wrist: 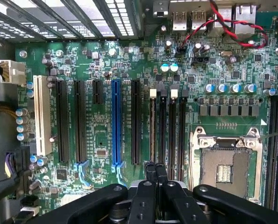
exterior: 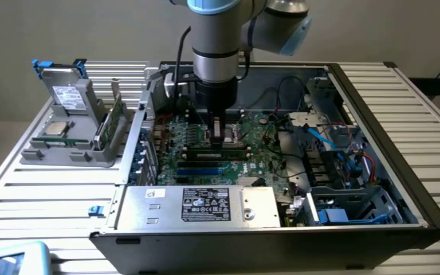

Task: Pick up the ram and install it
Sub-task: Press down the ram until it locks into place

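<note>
Arm reaching straight down into an open computer case, fingers pressed together over the memory slots.

The case (exterior: pixel 373 143) is a dark metal box lying on a ribbed white table (exterior: pixel 44 189), with a green motherboard (wrist: pixel 101 56) inside, studded with small cylinders and long black and blue slots. The ram (exterior: pixel 218 153), a thin dark stick, lies level in a slot right under the gripper (exterior: pixel 222 137). The black gripper's fingers (wrist: pixel 156 173) are closed against each other, their tips down at the stick's top edge; whether they touch it I cannot tell. The grey and blue arm (exterior: pixel 216 40) stands nearly upright above. A grey holder (exterior: pixel 78 134) at the exterior view's left carries a drive and a square silver chip.
</note>
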{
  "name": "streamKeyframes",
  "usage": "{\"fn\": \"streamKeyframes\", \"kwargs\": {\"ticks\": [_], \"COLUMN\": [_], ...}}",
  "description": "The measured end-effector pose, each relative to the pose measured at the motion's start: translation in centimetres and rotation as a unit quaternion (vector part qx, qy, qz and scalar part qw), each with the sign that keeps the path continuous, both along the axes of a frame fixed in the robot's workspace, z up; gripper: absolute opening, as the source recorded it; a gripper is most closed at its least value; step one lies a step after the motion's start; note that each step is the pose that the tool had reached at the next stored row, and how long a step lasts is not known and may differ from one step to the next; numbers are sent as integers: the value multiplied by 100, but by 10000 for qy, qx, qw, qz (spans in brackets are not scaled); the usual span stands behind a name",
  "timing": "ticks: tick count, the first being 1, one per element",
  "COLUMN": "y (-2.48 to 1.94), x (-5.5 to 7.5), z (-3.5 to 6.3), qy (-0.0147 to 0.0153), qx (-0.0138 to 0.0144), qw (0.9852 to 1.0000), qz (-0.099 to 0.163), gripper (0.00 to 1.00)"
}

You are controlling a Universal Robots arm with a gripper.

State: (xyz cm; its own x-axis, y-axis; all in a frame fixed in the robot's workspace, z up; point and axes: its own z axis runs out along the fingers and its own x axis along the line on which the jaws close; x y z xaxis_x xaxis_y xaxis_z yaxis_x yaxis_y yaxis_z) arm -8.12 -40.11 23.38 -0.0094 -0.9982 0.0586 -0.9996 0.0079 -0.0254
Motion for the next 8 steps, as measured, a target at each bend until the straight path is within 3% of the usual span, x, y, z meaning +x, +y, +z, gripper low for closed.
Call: {"fn": "streamKeyframes", "kwargs": {"ticks": [8], "y": [0], "x": [-57], "z": [-43], "qy": [-30], "qx": [0], "qw": [10000], "qz": [1], "gripper": [11]}}
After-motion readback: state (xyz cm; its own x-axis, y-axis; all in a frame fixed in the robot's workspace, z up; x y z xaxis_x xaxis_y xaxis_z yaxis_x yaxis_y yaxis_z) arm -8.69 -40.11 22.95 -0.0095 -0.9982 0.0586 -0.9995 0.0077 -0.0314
